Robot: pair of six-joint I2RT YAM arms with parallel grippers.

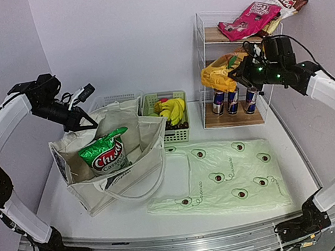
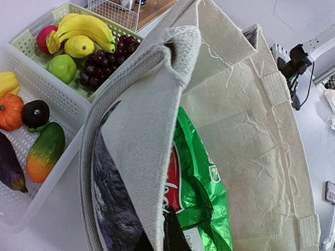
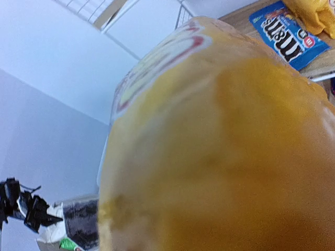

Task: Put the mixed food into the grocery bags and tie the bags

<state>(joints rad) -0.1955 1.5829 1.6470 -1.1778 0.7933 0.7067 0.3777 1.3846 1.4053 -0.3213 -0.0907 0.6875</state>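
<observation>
On the white table point(image 1: 53, 205), left of centre, the canvas tote point(image 1: 139, 148) stands with a green-white crisp packet point(image 1: 104, 154) inside. The left gripper point(image 1: 88, 120) is closed on its rim. At upper right, the right gripper point(image 1: 238, 74) is closed on an orange crisp packet point(image 1: 220, 73), in front of the wire shelf point(image 1: 200, 38).

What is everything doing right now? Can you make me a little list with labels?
left gripper: shut on the tote rim
right gripper: shut on the orange packet, beside the shelf
green packet: inside the tote
avocado bag: lying flat on the table
bananas: in the green basket
cans: on the shelf's bottom level
</observation>
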